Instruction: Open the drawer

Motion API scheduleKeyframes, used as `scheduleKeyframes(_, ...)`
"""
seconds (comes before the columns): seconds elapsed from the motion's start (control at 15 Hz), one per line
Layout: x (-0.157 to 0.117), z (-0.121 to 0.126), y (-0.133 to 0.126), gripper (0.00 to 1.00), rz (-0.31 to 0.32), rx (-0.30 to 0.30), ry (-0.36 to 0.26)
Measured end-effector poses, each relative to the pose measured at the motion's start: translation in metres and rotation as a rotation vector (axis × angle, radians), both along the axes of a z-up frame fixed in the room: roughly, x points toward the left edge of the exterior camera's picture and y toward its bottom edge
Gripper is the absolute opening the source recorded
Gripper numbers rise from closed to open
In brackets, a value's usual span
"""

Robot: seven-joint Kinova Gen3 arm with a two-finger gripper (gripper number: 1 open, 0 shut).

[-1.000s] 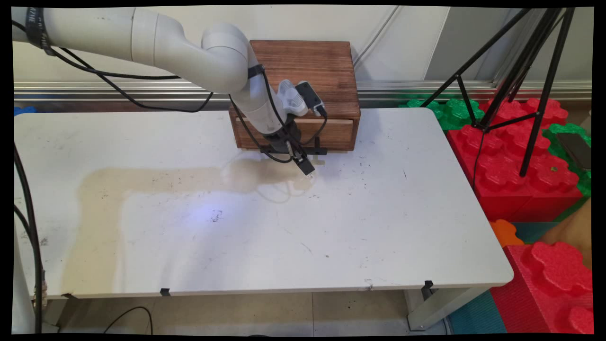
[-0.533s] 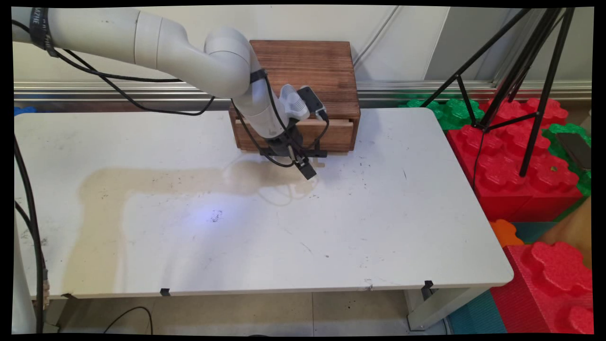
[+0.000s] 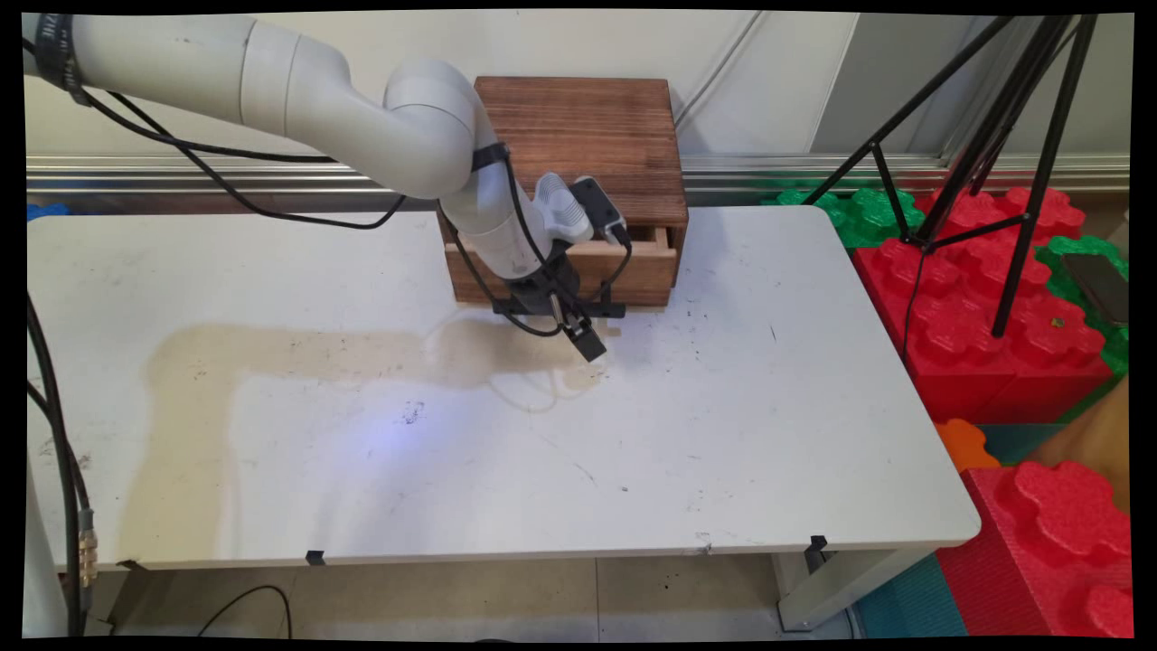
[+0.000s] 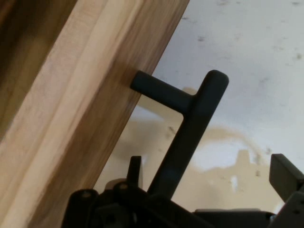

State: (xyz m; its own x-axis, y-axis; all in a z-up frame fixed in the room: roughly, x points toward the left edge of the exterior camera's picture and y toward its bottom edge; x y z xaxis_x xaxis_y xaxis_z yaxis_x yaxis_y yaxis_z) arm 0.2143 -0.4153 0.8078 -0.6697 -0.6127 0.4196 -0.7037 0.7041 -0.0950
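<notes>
Standing at the far edge of the white table point(image 3: 723, 434), against the wall, a dark wooden box point(image 3: 587, 127) holds one pale drawer point(image 3: 646, 262) in its front. The drawer now sticks out a little from the box, with a dark gap open at its right top corner; a second ago its front lay nearly flush. Its black handle point(image 4: 190, 128) has come toward the near side with it, over a tan stain point(image 3: 298, 348) on the table. The gripper point(image 4: 209, 166) is spread, not clenched: the handle's bar runs between its fingers point(image 4: 285, 173), close to one and well clear of the other.
</notes>
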Motion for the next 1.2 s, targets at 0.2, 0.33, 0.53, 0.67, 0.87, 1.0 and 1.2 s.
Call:
scheduleKeyframes(0.2, -0.005, 0.003, 0.013, 1.0, -0.01, 0.013, 0.004)
scheduleKeyframes(0.33, -0.007, 0.004, 0.021, 1.0, -0.015, 0.021, 0.005)
scheduleKeyframes(0.53, -0.01, 0.005, 0.031, 1.0, -0.022, 0.029, 0.005)
scheduleKeyframes(0.67, -0.012, 0.006, 0.038, 1.0, -0.028, 0.035, 0.005)
scheduleKeyframes(0.87, -0.016, 0.008, 0.053, 1.0, -0.043, 0.042, 0.005)
scheduleKeyframes(1.0, -0.018, 0.009, 0.061, 1.0, -0.05, 0.045, 0.005)
scheduleKeyframes(1.2, -0.023, 0.01, 0.077, 1.0, -0.063, 0.054, 0.007)
